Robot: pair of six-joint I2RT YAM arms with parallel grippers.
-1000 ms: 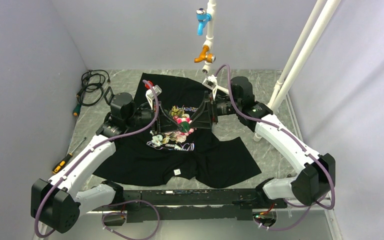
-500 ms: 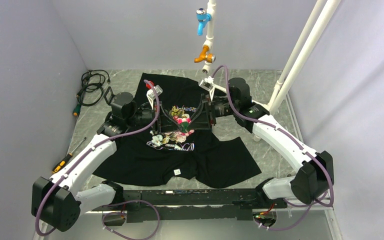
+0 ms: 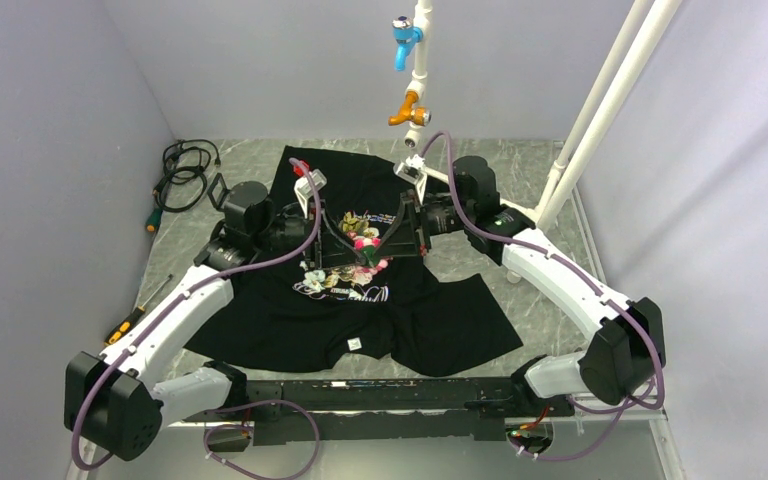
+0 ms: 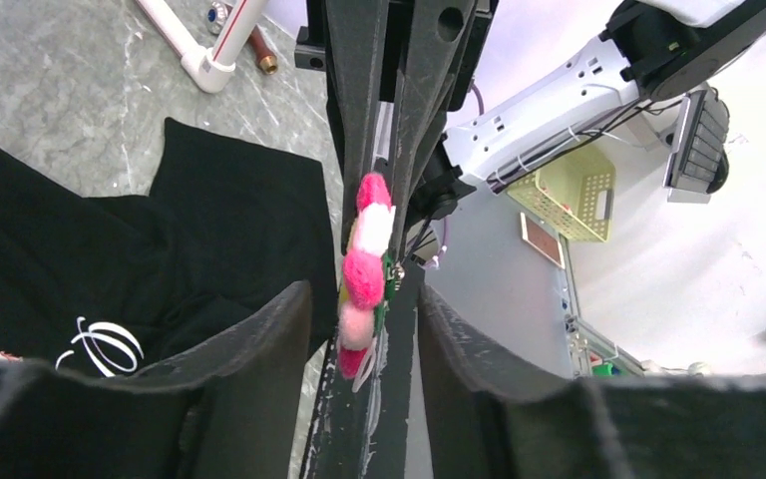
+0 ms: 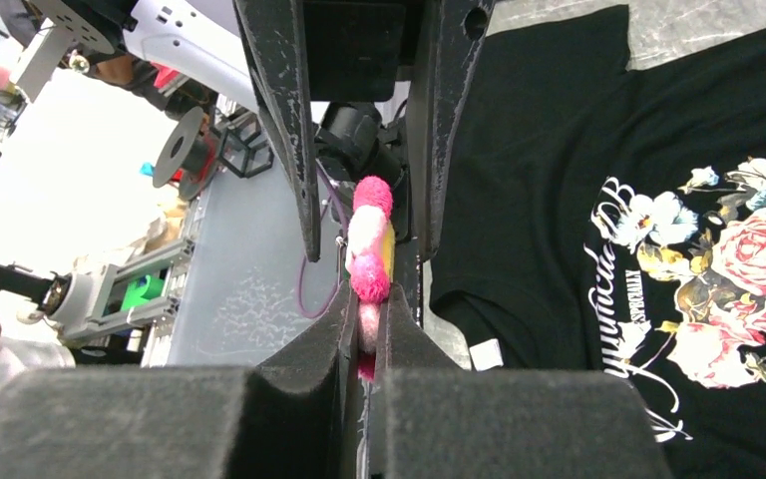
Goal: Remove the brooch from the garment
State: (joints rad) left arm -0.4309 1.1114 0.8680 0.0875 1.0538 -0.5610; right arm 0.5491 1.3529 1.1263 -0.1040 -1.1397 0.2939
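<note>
- Above the middle of the black short-sleeved T-shirt with its printed rose bouquet (image 3: 290,320), the right end effector (image 5: 364,311) has edged slightly left over the last second. It is pinched narrow on the small pink-red flower-shaped brooch (image 5: 369,244).
- The left end effector (image 4: 361,293) stands wide on either side of the brooch, gripping nothing.
- Neither wrist view shows cloth on the brooch, so it seems already free. The shirt lies flat on the grey marbled surface (image 3: 520,165).
- The pin's back is hidden between the pads, and from overhead the brooch blends into the print.
</note>
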